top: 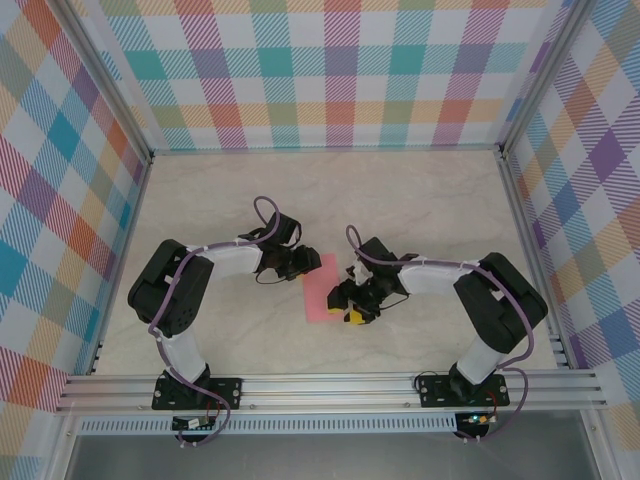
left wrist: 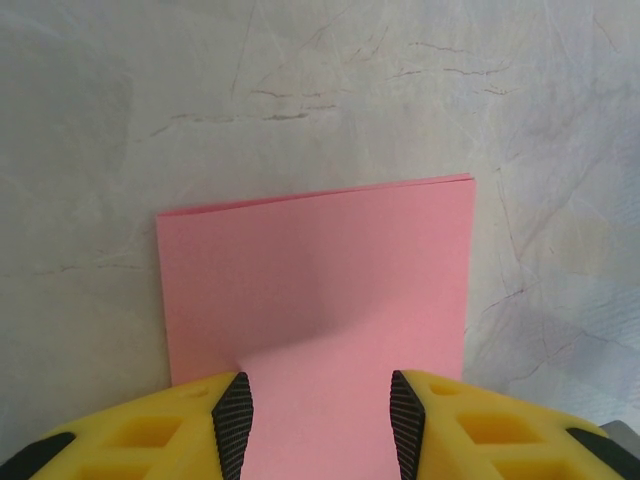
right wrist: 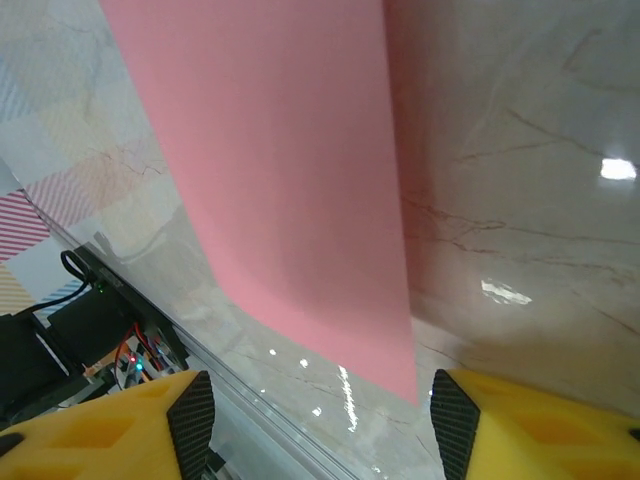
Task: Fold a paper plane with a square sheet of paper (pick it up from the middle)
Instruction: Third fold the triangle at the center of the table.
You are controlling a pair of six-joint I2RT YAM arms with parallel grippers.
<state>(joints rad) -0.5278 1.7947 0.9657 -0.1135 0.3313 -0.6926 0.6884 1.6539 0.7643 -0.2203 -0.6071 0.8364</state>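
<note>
While L gripper (left wrist: 320, 392) straddles sheet (left wrist: 318, 265) (folded) — jaws apart.

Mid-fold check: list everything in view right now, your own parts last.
salmon-pink folded paper sheet: one, pink, flat on the table between the arms
pale marble-look table: one, cream, under everything
plaid panel walls: three sides, multicolour checks
silver metal rail: one, near edge, carrying both arm bases
left end effector: one, yellow and black, open, at the sheet's far left
right end effector: one, yellow and black, open, at its near right
</note>
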